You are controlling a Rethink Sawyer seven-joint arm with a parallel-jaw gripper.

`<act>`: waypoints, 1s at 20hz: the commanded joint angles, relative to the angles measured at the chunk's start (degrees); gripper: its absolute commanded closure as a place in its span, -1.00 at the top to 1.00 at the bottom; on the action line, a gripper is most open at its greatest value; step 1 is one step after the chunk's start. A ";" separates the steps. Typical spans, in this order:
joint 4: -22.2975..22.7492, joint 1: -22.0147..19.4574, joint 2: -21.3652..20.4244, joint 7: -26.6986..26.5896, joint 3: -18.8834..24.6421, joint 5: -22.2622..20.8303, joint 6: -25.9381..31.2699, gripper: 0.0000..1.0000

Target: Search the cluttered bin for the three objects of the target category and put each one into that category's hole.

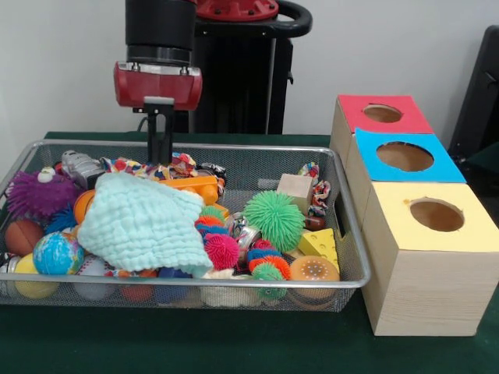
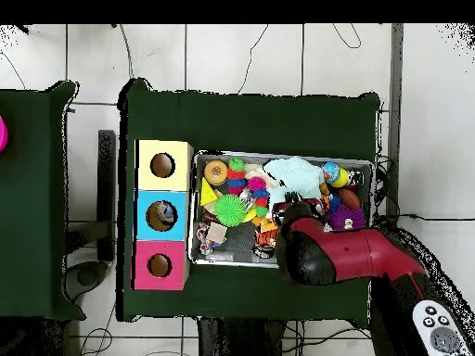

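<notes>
Bin (image 1: 347, 269) of toys sits beside three boxes (image 1: 425, 257); end effector (image 1: 161, 153) hangs over its back, clenched, empty.

A dark green table (image 1: 234, 351) carries everything. In the overhead view a second green table (image 2: 32, 204) stands beside it on a white tiled floor (image 2: 427, 111) with trailing cables (image 2: 306, 51).

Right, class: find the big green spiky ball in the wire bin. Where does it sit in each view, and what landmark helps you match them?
Front view: the green spiky ball lies right of centre in the bin, right of the mint cloth.
Overhead view: the ball lies in the bin's left part, near the boxes.
Shared landmark: the yellow-topped box, standing beside the bin.
</notes>
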 commanded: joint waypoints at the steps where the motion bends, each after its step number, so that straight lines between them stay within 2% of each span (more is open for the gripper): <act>1: -5.59 -3.61 2.98 -13.09 10.59 -6.75 4.13 -1.00; 7: -7.74 -4.18 3.03 -13.95 10.85 -9.72 6.78 -1.00; 20: -11.01 -4.25 2.73 -14.57 9.23 -16.62 7.75 -1.00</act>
